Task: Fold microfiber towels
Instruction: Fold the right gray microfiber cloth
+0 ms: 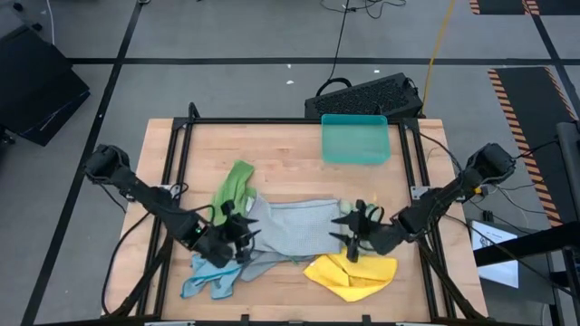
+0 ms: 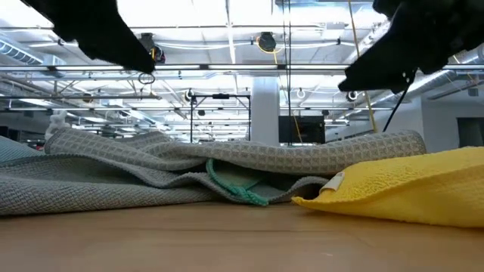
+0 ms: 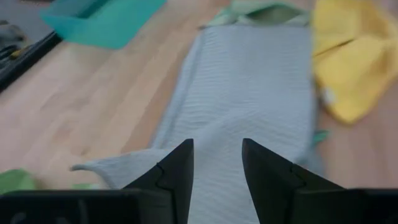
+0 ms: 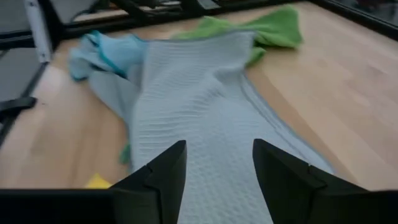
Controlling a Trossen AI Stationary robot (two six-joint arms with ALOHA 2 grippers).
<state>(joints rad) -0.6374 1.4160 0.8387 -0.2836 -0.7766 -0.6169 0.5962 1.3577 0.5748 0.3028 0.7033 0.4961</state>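
A grey towel (image 1: 294, 226) lies as a long band across the middle of the table, its ends pointing left and right. My left gripper (image 1: 240, 237) hovers open over its left end, with the grey cloth (image 3: 249, 93) stretching away past the fingers. My right gripper (image 1: 349, 234) hovers open over the right end, above the same towel (image 4: 199, 106). In the low view both arms hang above the cloth (image 2: 227, 162), clear of it. A bright green towel (image 1: 234, 186), a light blue one (image 1: 213, 276) and a yellow one (image 1: 352, 274) lie crumpled around it.
A teal plastic tray (image 1: 355, 139) stands at the far right of the table. A bit of pale green cloth (image 3: 261, 12) peeks out at the grey towel's right end. Bare wood (image 1: 272, 149) lies between the towels and the far edge.
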